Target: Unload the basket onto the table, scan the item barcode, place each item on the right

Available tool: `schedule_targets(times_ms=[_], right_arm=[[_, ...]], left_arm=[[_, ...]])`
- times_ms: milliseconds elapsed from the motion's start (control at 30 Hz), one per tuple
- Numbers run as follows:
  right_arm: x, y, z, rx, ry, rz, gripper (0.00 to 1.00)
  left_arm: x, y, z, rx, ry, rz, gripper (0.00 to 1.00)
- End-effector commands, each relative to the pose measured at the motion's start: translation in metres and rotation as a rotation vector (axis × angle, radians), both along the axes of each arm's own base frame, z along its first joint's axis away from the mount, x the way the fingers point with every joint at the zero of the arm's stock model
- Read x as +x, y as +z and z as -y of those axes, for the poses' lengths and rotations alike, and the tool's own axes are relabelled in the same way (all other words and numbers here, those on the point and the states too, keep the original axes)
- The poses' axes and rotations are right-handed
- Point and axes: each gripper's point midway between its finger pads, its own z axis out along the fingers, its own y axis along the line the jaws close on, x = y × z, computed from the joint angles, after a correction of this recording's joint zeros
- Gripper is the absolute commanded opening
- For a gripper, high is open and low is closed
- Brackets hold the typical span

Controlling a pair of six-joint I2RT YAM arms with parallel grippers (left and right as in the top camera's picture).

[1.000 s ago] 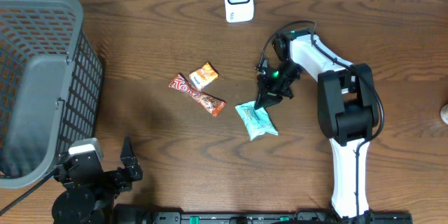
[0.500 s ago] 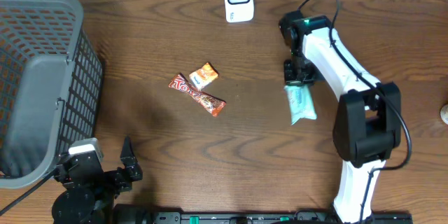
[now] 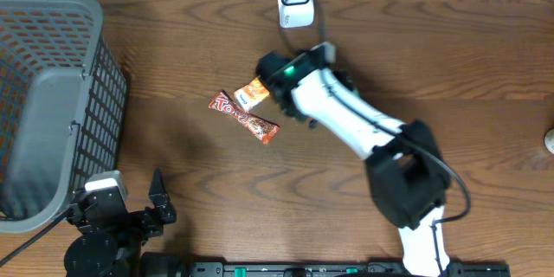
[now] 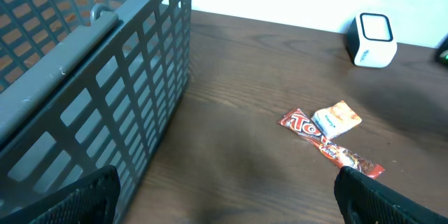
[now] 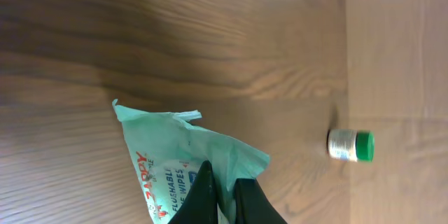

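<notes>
Light: even, diffuse, cast from above
Shadows: soft, thrown right of the basket
Blur: table smeared across the upper right wrist view

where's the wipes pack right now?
Right wrist view, lower centre: the wipes pack is pinched in the right end effector. Overhead, the right arm hides it, beside the orange snack packet.
</notes>
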Motion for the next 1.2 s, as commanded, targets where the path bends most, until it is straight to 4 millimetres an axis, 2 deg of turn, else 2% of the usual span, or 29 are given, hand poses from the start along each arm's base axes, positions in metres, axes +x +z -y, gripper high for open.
schedule_targets(times_ms=[0, 267, 367, 467, 633, 733, 867, 967, 1033, 1167], right_arm=[[-0.004, -0.017, -0.023, -0.126, 0.071, 0.044, 0.01], [-0.027, -0.038, -0.081, -0.226, 0.242, 0.088, 0.02], [-0.037, -0.050, -0.093, -0.218, 0.272, 0.064, 0.01], [-0.054, -0.071, -0.104, -0.168, 0.285, -0.018, 0.01], [-0.084, -0.091, -0.124, -0.079, 0.306, -0.125, 0.05], [-0.101, -0.099, -0.135, -0.041, 0.322, -0.178, 0.15], [-0.124, -0.108, -0.149, -0.006, 0.363, -0.256, 0.54], [-0.138, -0.112, -0.158, 0.033, 0.370, -0.308, 0.67], [-0.144, -0.110, -0.163, 0.062, 0.360, -0.347, 0.83], [-0.148, -0.091, -0.172, 0.151, 0.321, -0.457, 0.88]], left_arm=[[0.000, 0.000, 0.002, -0.007, -0.008, 0.003, 0.98], [0.000, 0.000, 0.002, -0.007, -0.008, 0.004, 0.98], [0.000, 0.000, 0.002, -0.007, -0.008, 0.004, 0.98], [0.000, 0.000, 0.002, -0.007, -0.008, 0.004, 0.98], [0.000, 0.000, 0.002, -0.007, -0.008, 0.004, 0.98], [0.000, 0.000, 0.002, -0.007, -0.008, 0.003, 0.98], [0.000, 0.000, 0.002, -0.007, -0.008, 0.003, 0.98], [0.000, 0.000, 0.002, -0.007, -0.008, 0.004, 0.98], [0.000, 0.000, 0.002, -0.007, -0.008, 0.003, 0.98], [0.000, 0.000, 0.002, -0.007, -0.008, 0.004, 0.98]])
